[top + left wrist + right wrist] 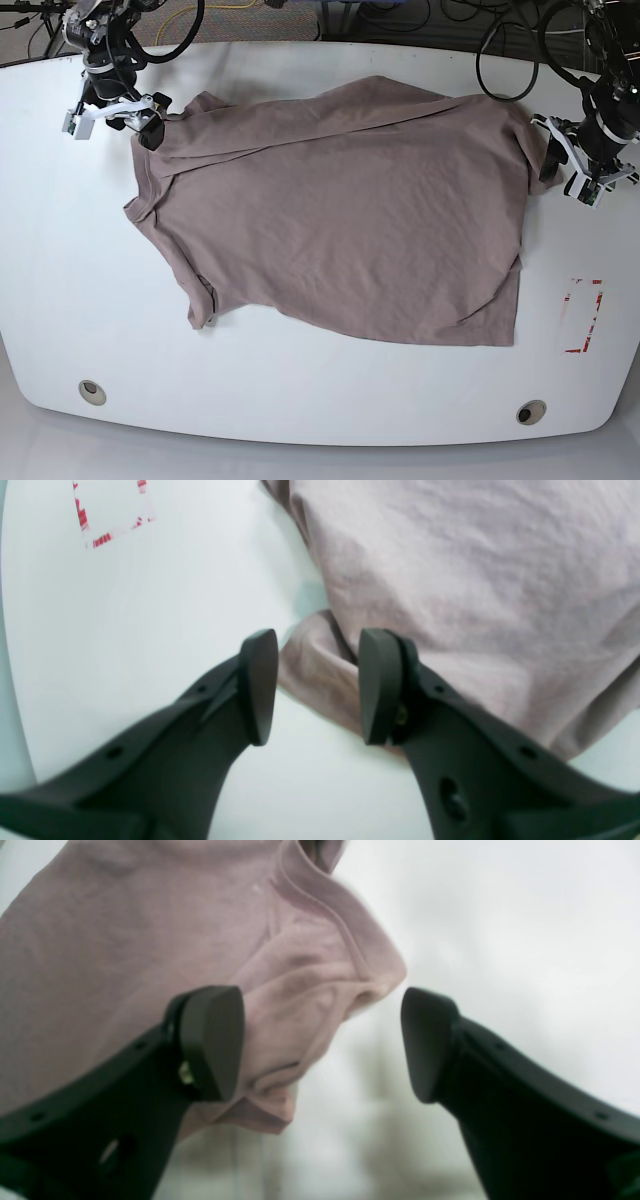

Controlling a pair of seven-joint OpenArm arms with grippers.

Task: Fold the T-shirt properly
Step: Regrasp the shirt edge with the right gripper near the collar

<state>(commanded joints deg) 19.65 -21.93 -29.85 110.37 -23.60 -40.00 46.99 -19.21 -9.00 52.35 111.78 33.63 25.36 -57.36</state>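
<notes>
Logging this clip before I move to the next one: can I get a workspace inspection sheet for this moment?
Surface: white table, two round holes near the front edge.
Job's things: T-shirt spread out, wrinkled, one edge folded over.
Clutter: red-and-white marker on the table.
Grippers: left gripper open at a shirt corner; right gripper open around a bunched shirt edge.
Cables: black cables behind the table.
Surroundings: grey floor beyond the table.

The left gripper (317, 687) hangs low with its 2 dark fingers (257, 685) spread apart, nothing pinched between them. The right gripper (322, 1042) is likewise parted, its 2 pads (212, 1040) set wider. In the base view both arms reach in from the far corners, wrists angled down.
</notes>
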